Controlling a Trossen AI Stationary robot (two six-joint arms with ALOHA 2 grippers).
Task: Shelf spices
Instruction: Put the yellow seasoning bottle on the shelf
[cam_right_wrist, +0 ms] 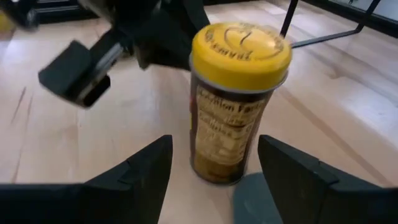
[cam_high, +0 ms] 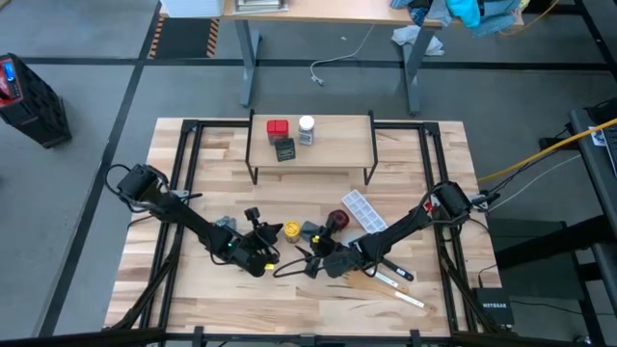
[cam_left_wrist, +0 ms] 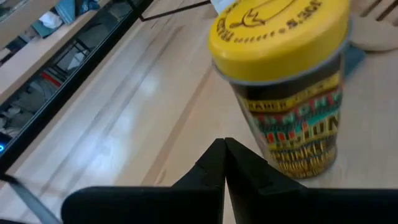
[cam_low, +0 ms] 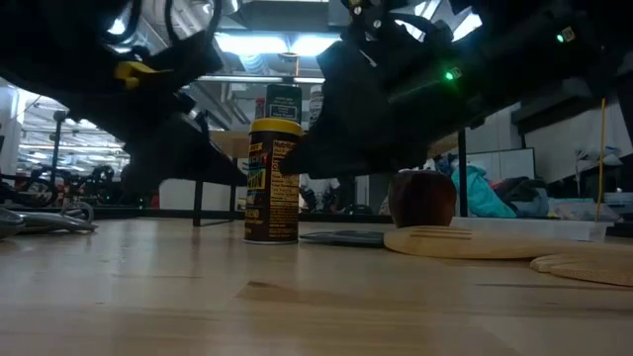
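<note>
High view: left gripper (cam_high: 268,248), fingers pinched together and empty, sits just left of the yellow-lidded jar (cam_high: 290,229) standing on the table (cam_high: 193,289); right gripper (cam_high: 310,258), jaws wide, waits just right of it.

a grey floor (cam_high: 87,193) surrounds the wooden worktable (cam_high: 193,299). beyond the worktable's far edge stands a desk with grey metal legs (cam_high: 249,58), a white cable (cam_high: 333,66) trailing beneath it. bright ceiling lights (cam_low: 262,42) glow overhead.
</note>
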